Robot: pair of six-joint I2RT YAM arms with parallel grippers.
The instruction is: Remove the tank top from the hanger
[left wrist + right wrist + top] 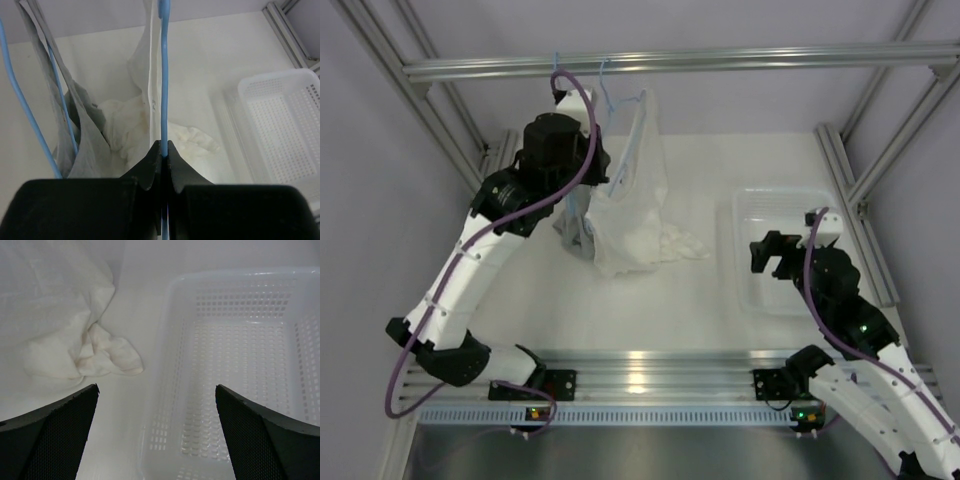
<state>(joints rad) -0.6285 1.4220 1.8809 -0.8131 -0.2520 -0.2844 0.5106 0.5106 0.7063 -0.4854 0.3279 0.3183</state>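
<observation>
The white tank top (pixel 638 195) hangs from the light-blue hanger (pixel 607 95) on the top rail, and its lower part is bunched on the table. In the left wrist view the fabric (pixel 131 131) lies behind the hanger's wire (pixel 164 85). My left gripper (pixel 164 148) is shut on that wire, beside the top's strap; from above it (pixel 604 176) is against the garment's left edge. My right gripper (pixel 156 405) is open and empty, above the left rim of the basket (pixel 170 340), with the tank top's loose end (pixel 107 357) to its left.
A smaller grey tank top (pixel 85 142) hangs on a second blue hanger (pixel 25 110) just left of my left gripper; from above it (pixel 573 228) is under the left arm. The white perforated basket (pixel 748 210) sits at the right. Aluminium frame rails border the table.
</observation>
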